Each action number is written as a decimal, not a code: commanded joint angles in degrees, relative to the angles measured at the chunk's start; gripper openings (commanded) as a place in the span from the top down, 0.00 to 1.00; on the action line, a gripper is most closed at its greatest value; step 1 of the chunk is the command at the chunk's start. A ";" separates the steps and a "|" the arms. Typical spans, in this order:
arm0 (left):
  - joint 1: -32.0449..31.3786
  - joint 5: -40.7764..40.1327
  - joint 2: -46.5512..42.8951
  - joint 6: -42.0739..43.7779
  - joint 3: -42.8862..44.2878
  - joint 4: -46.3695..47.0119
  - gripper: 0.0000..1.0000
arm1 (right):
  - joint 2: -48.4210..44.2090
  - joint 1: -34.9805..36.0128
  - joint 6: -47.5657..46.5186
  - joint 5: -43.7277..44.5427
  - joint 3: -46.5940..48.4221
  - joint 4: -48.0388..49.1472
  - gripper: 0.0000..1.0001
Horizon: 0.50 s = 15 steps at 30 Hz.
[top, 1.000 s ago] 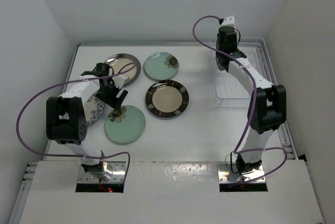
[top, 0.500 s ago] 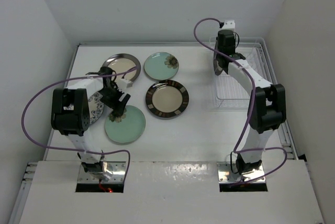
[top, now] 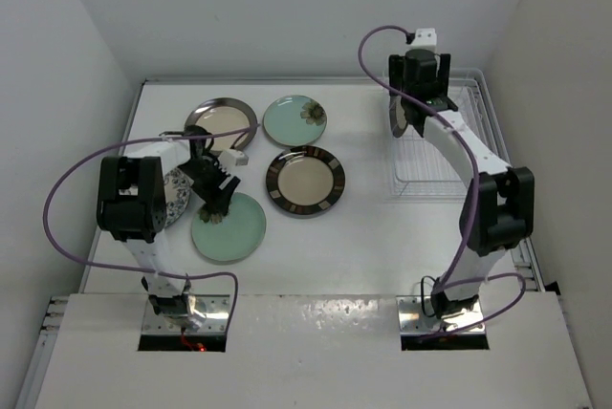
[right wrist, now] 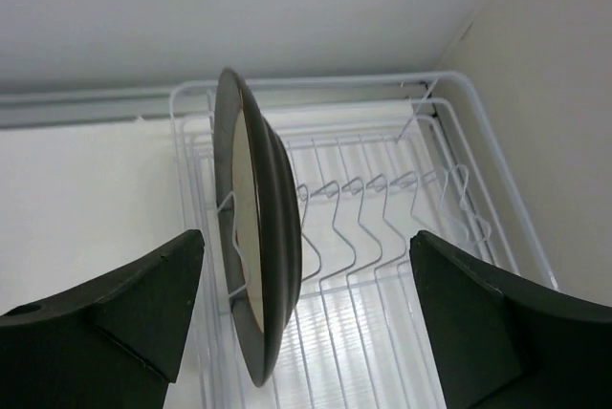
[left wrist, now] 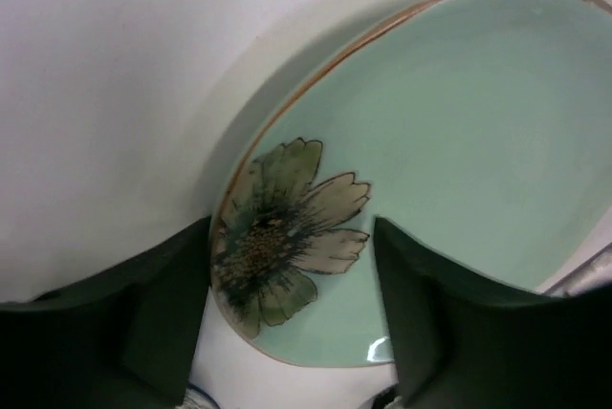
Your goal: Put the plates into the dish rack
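While left claw (left wrist: 292, 237) gapes over mint-green plate (left wrist: 459, 132) | right claw (right wrist: 306, 247) open around grey-rimmed plate (right wrist: 251, 237) in dish rack (right wrist: 316, 80)

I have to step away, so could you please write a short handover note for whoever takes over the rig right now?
Left gripper open over the flowered edge of the near mint plate.
Right gripper open astride the racked grey-rimmed plate, not gripping it.
Done: that plate stands on edge at the dish rack's left end.
Left to load, all on the table: near mint plate, far mint plate, flat grey-rimmed plate, brown-rimmed plate, blue-white plate.
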 commanded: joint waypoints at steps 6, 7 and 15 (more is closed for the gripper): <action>3.63 7.02 7.47 10.10 4.59 -8.13 0.55 | -15.02 2.11 -3.85 -0.92 -6.51 4.40 0.11; 3.64 7.80 7.48 10.11 4.60 -8.13 0.74 | -17.64 2.12 -3.86 -0.84 -7.22 4.66 0.11; 4.16 11.94 4.77 8.10 10.30 -10.84 1.00 | -27.50 3.08 -3.77 -16.63 -14.43 -1.54 0.09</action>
